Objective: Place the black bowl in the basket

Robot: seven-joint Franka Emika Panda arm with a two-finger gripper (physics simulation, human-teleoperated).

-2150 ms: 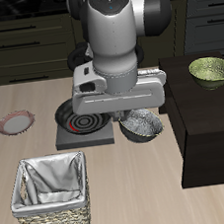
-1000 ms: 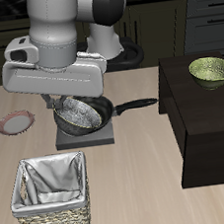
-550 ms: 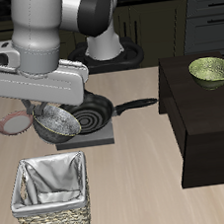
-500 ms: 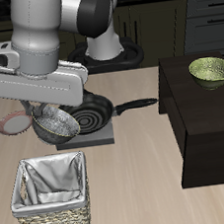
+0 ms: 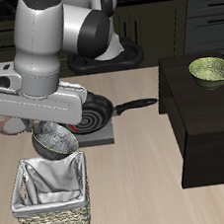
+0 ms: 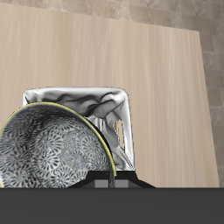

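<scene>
In both views: black bowl (image 6: pixel 54 149) overlapping basket (image 6: pixel 122 109)

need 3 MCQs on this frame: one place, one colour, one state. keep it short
1. Where is the black bowl?
A. in the air over the basket's back edge
B. on the dark cabinet
C. inside the frying pan

2. What colour is the basket's lining?
A. red
B. grey-white
C. green

3. What is the state of the tool?
A. open, holding nothing
B. shut on the black bowl
C. out of view

Answers: 1 A, the bowl hangs clear of the table, just above the basket. 2 B, pale cloth shows in both views. 3 B, the bowl hangs off the tool.
</scene>
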